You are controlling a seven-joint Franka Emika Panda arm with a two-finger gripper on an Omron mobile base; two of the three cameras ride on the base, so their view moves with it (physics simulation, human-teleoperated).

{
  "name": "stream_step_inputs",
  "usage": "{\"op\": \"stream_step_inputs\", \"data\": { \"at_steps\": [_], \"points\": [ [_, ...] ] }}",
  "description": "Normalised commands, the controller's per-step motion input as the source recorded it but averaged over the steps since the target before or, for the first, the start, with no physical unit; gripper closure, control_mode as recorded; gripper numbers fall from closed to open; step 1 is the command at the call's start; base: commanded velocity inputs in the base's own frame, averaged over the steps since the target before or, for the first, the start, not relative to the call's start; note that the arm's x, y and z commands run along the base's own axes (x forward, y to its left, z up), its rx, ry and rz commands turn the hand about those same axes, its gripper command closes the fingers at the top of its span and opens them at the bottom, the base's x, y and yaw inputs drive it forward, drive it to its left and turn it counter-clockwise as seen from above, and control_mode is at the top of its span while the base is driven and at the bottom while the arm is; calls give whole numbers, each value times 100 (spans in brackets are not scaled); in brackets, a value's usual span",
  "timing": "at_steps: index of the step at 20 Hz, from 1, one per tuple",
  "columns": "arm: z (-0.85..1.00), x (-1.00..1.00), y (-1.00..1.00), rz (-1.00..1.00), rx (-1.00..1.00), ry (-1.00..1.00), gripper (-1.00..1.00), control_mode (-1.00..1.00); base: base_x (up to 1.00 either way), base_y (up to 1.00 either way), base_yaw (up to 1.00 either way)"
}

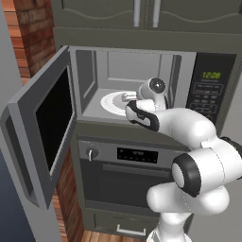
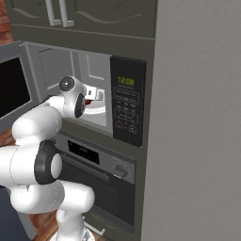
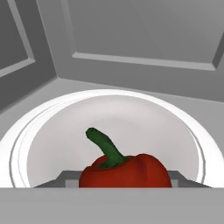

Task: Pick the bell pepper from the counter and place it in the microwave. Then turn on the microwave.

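Left base view: the arm reaches into the open microwave (image 1: 134, 78), its door (image 1: 42, 127) swung wide to the left, and the wrist sits over the right part of the white plate (image 1: 113, 101) on the cavity floor. Below is the knobbed oven (image 1: 125, 163); to the right, the keypad panel (image 1: 208, 87) with green digits.

Right base view: the gripper (image 2: 93, 95) is inside the cavity, just left of the keypad, with a speck of red under it over the plate's rim. The cavity is tight, walls near on every side, so any move out looks best made straight back toward the door opening.

Hand view: the bell pepper (image 3: 124, 171) sits between the dark fingers (image 3: 61, 178), low over the near part of the plate, stem up and leaning left. The fingers are closed on the pepper's flanks, grasping it; whether it touches the plate I cannot tell. It looks light, firm and glossy, so likely slippery; the broad shoulders are the place to hold, not the stem. The plate is smooth and shallow, so a roundish pepper may rock
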Motion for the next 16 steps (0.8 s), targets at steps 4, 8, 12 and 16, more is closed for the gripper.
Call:
{"op": "stream_step_inputs", "data": {
  "at_steps": [4,8,12,16],
  "points": [
    [0,0,0,0,0,0,100,-100,0,0,0],
    [0,0,0,0,0,0,-100,-100,0,0,0],
    [0,0,0,0,0,0,-100,-100,0,0,0],
    [0,0,0,0,0,0,-100,-100,0,0,0]
  ]
}}
